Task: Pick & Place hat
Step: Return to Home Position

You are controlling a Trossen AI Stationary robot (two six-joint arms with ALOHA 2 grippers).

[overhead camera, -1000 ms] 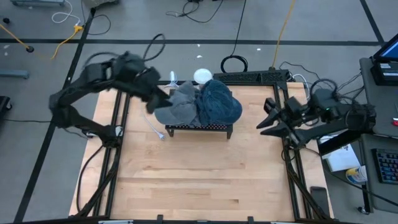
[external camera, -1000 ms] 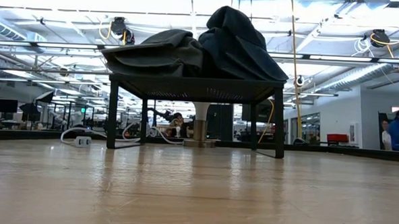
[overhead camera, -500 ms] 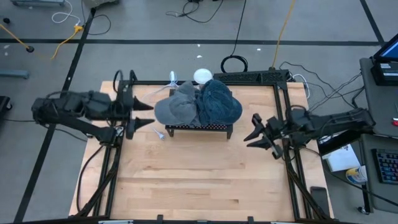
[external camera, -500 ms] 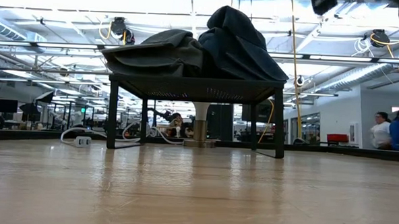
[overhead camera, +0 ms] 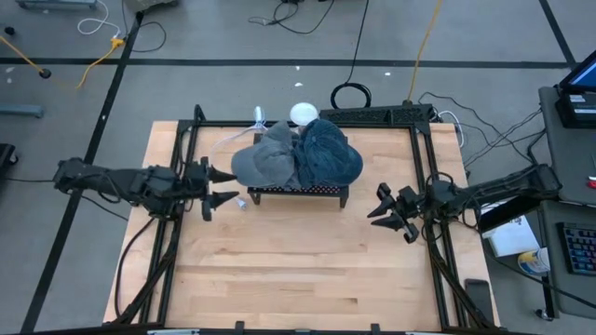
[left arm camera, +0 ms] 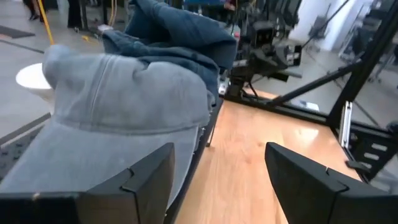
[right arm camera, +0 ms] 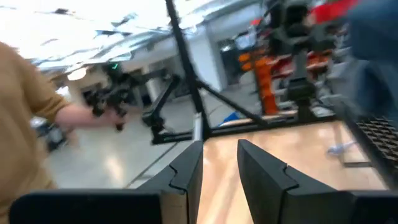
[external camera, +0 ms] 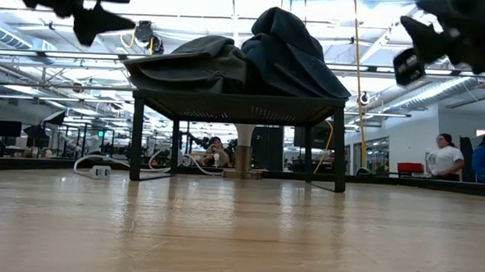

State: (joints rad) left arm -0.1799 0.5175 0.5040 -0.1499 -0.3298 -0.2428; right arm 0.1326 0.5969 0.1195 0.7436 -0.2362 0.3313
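Left hand (overhead camera: 222, 186) and right hand (overhead camera: 378, 205) hang spread and empty over the desk (overhead camera: 298, 270). Between them stands the shelf (overhead camera: 298, 194). On it, the blue caps (overhead camera: 328, 154) are piled nearer the right hand and the grey cap (overhead camera: 261, 164) lies nearer the left.

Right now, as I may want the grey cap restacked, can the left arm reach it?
Probably yes: the left gripper is open just beside the shelf, facing the grey cap, which lies on that side of the shelf, with nothing between them.

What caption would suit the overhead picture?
Caps piled on the black shelf; left gripper and right gripper hover open on either side.
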